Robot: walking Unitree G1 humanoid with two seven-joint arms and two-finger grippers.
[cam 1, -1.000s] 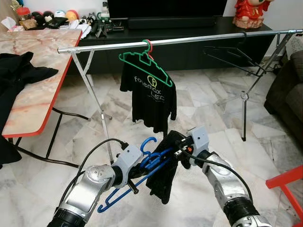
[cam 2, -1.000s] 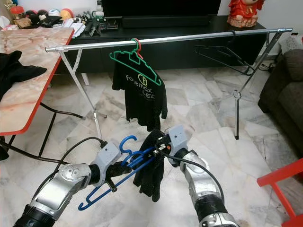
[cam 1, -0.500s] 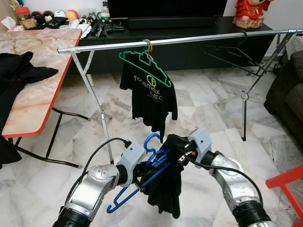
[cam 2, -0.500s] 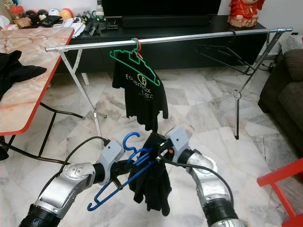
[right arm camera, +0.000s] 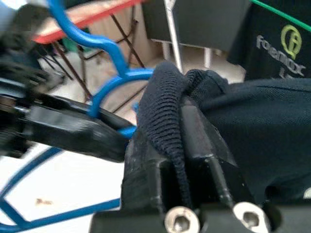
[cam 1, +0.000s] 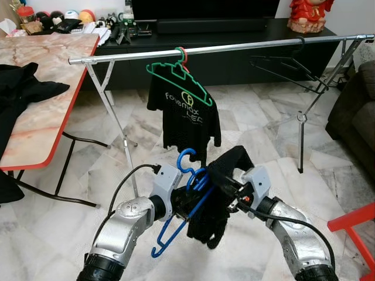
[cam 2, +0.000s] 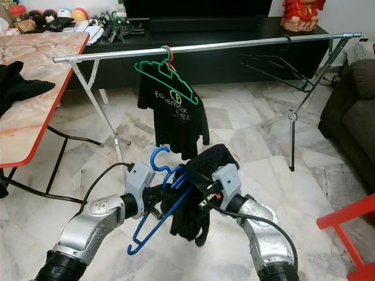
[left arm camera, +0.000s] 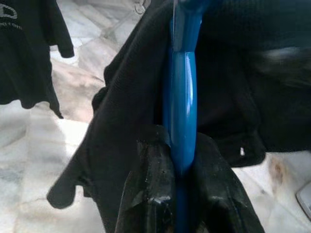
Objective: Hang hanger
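One blue hanger [cam 1: 186,199] (glossy plastic) draped in black garment [cam 1: 215,193].

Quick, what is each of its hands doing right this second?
Left hand: closed on the blue hanger.
Right hand: closed on a fold of the black garment.

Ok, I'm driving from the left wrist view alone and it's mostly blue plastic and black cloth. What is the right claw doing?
Observer: The right claw is pinching a ribbed edge of the black garment, beside the blue hanger.
Operator: Any room on the rail?
Observer: Yes. The rail carries a green hanger with a black T-shirt near its middle, and bare bar beside it.
Operator: Anything else hanging?
Observer: A black hanger near the far right end.
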